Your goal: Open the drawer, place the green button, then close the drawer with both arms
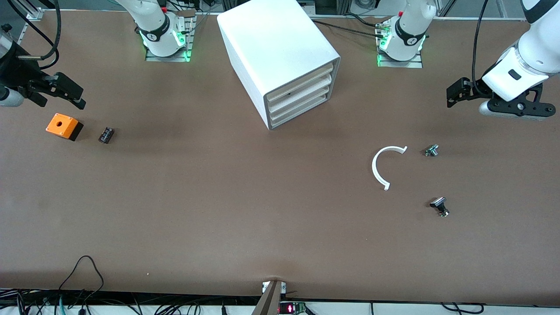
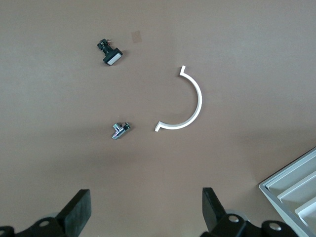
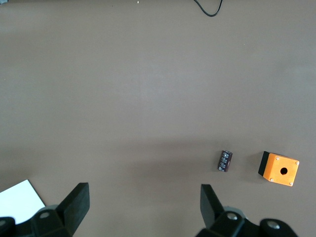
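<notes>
A wide brown table [image 1: 218, 210] fills the view under even light, with black cables [image 1: 83, 280] trailing along its near edge and metal framing past its farthest edge

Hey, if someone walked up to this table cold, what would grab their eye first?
Probably the large white boxy cabinet standing between the two arm bases, its three tray drawers all shut. Next, the bright orange box with a round hole at the right arm's end of the table, and the white curved half-ring piece lying flat toward the left arm's end, with two small dark parts beside it.
</notes>
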### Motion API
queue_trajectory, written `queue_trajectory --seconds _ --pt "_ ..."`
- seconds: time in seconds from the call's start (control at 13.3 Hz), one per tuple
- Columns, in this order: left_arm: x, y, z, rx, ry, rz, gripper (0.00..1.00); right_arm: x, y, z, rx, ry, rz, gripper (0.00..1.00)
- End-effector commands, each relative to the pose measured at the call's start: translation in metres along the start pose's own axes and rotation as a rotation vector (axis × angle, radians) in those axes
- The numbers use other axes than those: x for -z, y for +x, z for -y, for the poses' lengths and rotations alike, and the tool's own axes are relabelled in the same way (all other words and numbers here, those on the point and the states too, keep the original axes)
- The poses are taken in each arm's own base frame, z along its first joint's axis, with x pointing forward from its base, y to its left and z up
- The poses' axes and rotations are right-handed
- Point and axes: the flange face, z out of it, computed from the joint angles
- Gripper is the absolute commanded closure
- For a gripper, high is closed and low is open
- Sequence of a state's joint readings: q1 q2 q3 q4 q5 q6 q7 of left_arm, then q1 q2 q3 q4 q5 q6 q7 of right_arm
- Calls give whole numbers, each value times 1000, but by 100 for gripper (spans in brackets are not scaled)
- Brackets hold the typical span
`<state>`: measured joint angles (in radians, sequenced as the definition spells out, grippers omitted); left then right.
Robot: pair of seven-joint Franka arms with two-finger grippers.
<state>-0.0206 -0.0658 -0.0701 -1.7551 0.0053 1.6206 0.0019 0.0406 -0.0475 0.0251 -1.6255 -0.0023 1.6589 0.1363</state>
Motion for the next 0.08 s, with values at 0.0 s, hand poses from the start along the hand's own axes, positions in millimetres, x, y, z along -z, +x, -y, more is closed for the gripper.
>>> queue_trajectory --seconds 0.0 --pt "7 5 -9 1 -8 2 1 5 -1 0 3 1 0 1"
